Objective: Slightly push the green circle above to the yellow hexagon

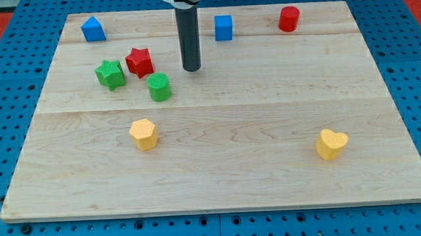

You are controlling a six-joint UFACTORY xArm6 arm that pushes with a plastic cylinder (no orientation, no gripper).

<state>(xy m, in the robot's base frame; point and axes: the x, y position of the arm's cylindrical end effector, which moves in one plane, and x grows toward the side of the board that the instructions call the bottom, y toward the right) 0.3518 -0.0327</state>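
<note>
The green circle [159, 87] is a short green cylinder left of the board's middle. The yellow hexagon [144, 134] lies below it, a little to the left, with a gap between them. My tip [192, 68] is the lower end of the dark rod, up and to the right of the green circle, not touching it. A red star [140, 61] sits just up-left of the green circle, and a green star [109, 73] is to the left of that.
A blue house-shaped block [93, 29] is at the top left, a blue cube [224, 28] at the top middle, a red cylinder [289, 19] at the top right. A yellow heart [331, 144] lies at the lower right. The wooden board [221, 189] rests on a blue pegboard.
</note>
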